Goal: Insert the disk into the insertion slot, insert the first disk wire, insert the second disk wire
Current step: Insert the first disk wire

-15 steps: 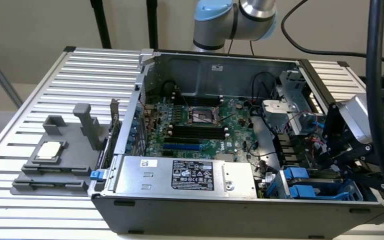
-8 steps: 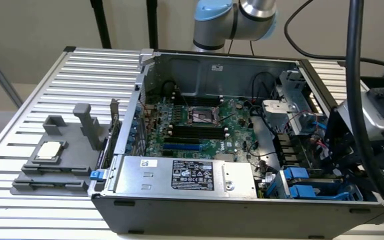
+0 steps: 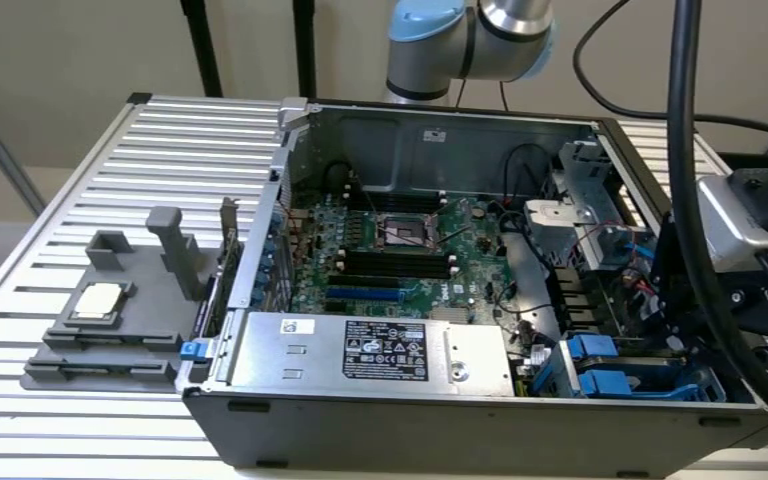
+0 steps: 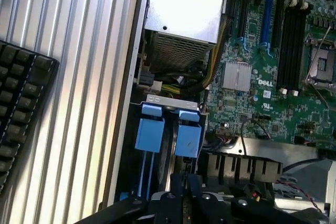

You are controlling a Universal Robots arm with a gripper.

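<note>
The computer case (image 3: 357, 430) is lying open. In its corner the insertion slot (image 4: 147, 167) is seemingly holding the disk (image 4: 169, 153), so a wire step is probably beginning. The gripper (image 4: 182, 181), fingers nearly closed, probably on something thin, is hovering just beside it, needing fine aim next.

Insertion slot (image 3: 624, 375): dark metal, bright blue rails and tabs
Motherboard (image 3: 398, 245): green, with black slots and one blue slot
Power supply box (image 3: 357, 350): silver, black-and-white label
Computer case (image 3: 464, 425): dark grey outside, silver-grey inside
Table (image 3: 157, 140): pale silver, ribbed in parallel stripes
Fixture (image 3: 104, 350): matte grey
Chip (image 3: 97, 303): silver-white
Keyboard (image 4: 21, 103): black keys
Robot arm (image 3: 491, 40): silver with pale blue caps
Gripper (image 4: 184, 190): black
</note>
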